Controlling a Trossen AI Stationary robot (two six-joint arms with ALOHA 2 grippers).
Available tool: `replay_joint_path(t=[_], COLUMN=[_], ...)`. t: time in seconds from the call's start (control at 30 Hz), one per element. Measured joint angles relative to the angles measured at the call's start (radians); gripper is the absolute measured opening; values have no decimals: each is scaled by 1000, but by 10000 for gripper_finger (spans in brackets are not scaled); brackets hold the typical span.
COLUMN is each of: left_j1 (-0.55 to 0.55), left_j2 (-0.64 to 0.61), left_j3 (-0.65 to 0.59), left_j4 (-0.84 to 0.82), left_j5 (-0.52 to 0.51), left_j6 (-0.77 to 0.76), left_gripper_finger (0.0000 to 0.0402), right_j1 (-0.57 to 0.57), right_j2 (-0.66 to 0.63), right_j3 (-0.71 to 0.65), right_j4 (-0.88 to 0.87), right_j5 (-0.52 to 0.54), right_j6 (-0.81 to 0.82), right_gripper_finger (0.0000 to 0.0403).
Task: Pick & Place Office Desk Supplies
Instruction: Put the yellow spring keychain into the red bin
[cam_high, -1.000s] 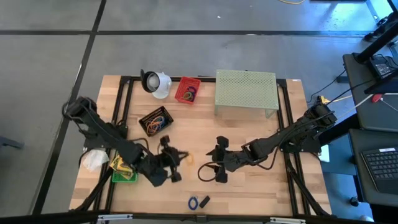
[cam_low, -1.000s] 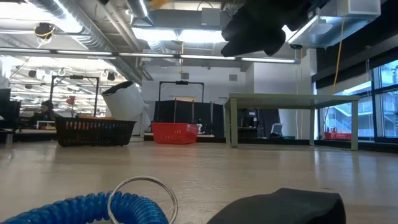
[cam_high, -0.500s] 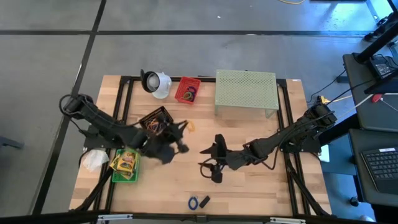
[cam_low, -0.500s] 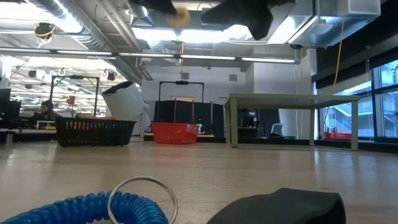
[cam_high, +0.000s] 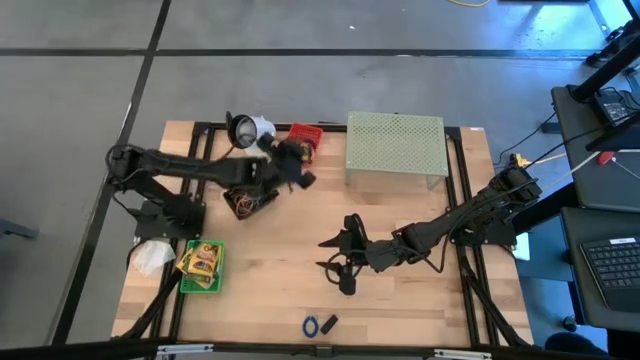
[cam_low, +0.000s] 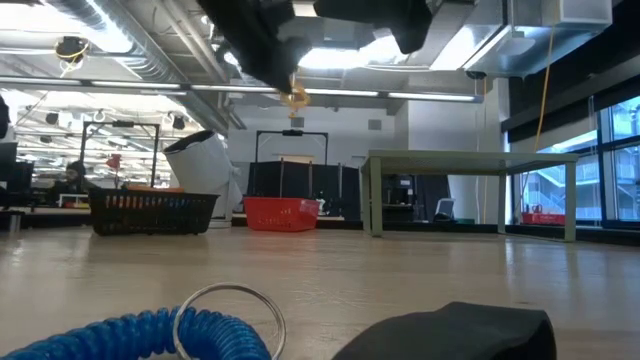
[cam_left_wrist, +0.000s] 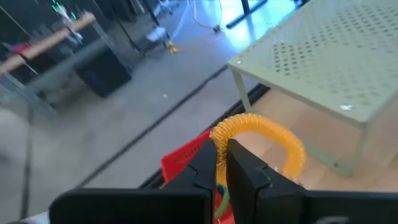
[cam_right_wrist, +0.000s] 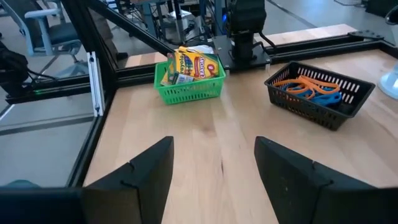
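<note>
L jaws (cam_left_wrist: 221, 163) clenched on yellow coil (cam_left_wrist: 268, 132) over red basket (cam_high: 304, 138), R jaws (cam_right_wrist: 212, 163) spread, crayons in green basket (cam_right_wrist: 189, 90)

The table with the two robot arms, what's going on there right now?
The left gripper is shut on a yellow coiled loop, holding it in the air near the small red basket at the far side of the wooden table, beside the pale green mesh stand. The right gripper hovers open over the middle of the table, holding nothing. A green basket of crayon boxes and a black basket of coloured loops sit on the left side. A blue coil lies near the front edge.
</note>
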Motion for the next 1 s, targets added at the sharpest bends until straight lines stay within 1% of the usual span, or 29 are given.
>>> replay_joint_path(t=[0.07,0.2,0.4,0.7,0.87,1.0], left_j1=[55,150,250,318,329,329], left_j2=[13,49,138,269,301,302], left_j3=[0,0,0,0,0,0], left_j4=[21,66,94,118,119,123], left_j5=[54,124,211,237,227,225], left_j6=[14,32,34,34,34,47], left_gripper_finger=[15,15,17,31,45,66], right_j1=[0,0,0,0,0,0], right_j2=[0,0,0,0,0,0], right_j3=[0,0,0,0,0,0], right_j4=[2,3,0,-2,-4,-4], right_j5=[0,0,0,0,-1,-5], right_j6=[-17,-25,-25,-26,-26,-26], right_gripper_finger=[226,226,226,226,226,226])
